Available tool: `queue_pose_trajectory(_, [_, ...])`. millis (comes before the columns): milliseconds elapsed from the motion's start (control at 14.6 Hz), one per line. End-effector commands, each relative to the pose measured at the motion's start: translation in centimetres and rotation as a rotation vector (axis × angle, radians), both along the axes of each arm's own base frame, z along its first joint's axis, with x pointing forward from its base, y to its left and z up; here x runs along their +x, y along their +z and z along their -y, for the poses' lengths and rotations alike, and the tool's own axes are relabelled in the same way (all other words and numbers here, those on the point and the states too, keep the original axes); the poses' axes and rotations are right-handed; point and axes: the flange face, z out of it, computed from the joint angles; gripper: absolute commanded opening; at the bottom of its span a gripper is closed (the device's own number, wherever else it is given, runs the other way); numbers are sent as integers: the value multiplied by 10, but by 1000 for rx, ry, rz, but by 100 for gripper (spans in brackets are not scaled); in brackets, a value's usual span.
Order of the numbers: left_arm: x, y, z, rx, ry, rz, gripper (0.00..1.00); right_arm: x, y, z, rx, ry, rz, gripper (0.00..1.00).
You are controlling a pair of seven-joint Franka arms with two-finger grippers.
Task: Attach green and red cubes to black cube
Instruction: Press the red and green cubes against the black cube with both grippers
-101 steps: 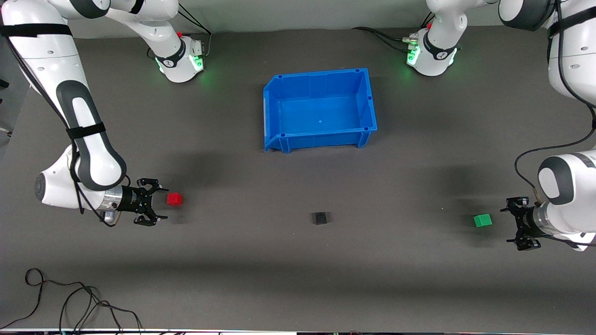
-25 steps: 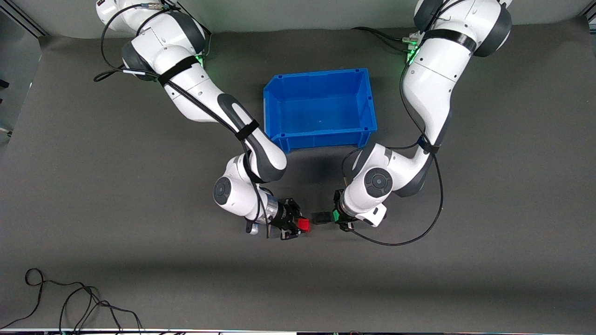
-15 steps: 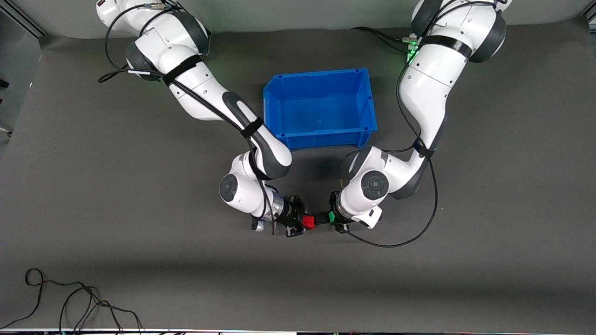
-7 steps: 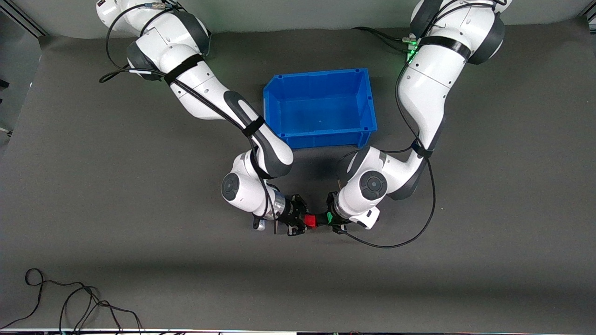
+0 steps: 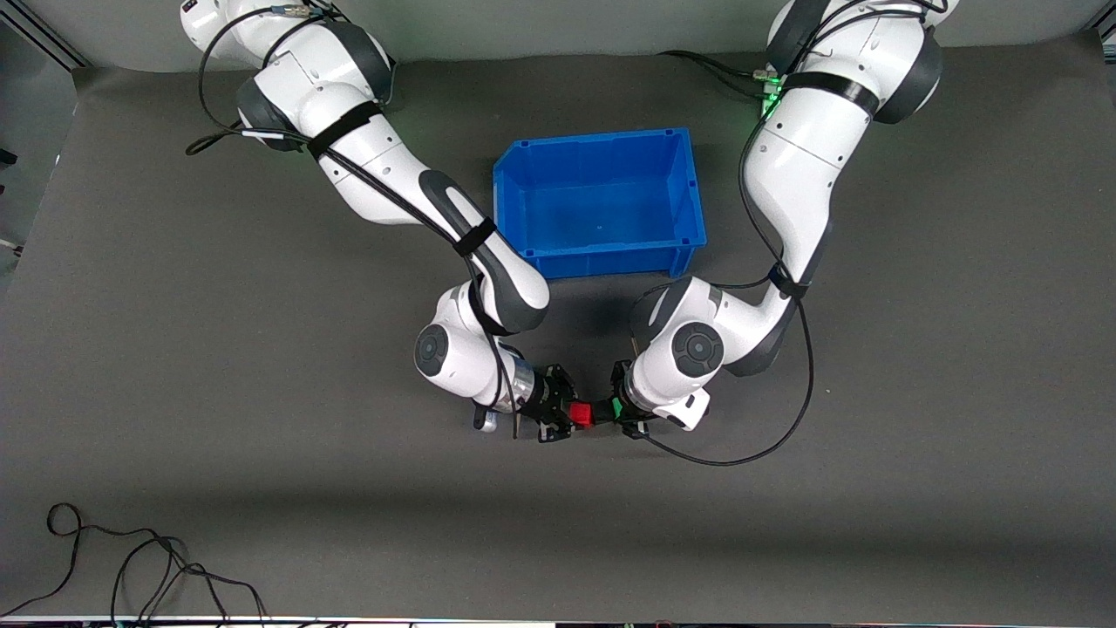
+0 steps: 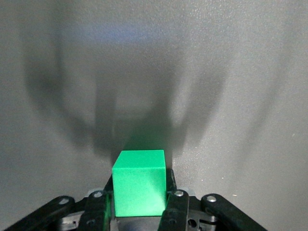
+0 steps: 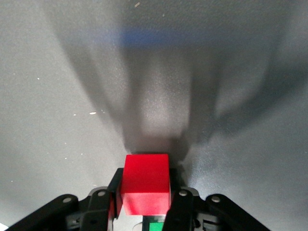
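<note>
In the front view the black cube (image 5: 600,409) sits on the table, nearer the front camera than the blue bin. My right gripper (image 5: 576,415) is shut on the red cube (image 5: 581,414) and holds it against the black cube's side toward the right arm's end. My left gripper (image 5: 621,408) is shut on the green cube (image 5: 615,406) against the black cube's other side. The left wrist view shows the green cube (image 6: 139,183) between my fingers (image 6: 175,204). The right wrist view shows the red cube (image 7: 146,183) between my fingers (image 7: 180,204). The black cube is mostly hidden between the two grippers.
An empty blue bin (image 5: 689,187) stands at mid-table, farther from the front camera than the cubes. Loose black cables (image 5: 131,567) lie at the table's front edge toward the right arm's end. Both arms' wrists hang between the bin and the cubes.
Both grippers carried their cubes from the table's ends to the black cube. The gaps seen a second ago have closed; in the last half second almost nothing moved.
</note>
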Motion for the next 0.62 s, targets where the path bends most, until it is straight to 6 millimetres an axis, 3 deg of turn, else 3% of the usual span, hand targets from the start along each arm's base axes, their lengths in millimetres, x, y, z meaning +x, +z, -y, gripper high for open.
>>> queue_pose_trajectory(0, [1, -1, 11, -17, 20, 1, 23, -1, 1, -11, 24, -23, -3, 15])
queue_pose_trajectory(137, [2, 0, 13, -24, 23, 18, 40, -1, 0, -10, 22, -23, -4, 25])
queue_pose_trajectory(343, [1, 1, 15, -24, 19, 23, 55, -2, -1, -11, 24, -25, -7, 60])
queue_pose_trajectory(411, [0, 3, 16, -24, 16, 25, 61, -1, -1, -10, 24, -26, -7, 67])
queue_pose_trajectory(548, [1, 4, 16, -24, 15, 27, 70, -1, 0, -10, 25, -26, -6, 70])
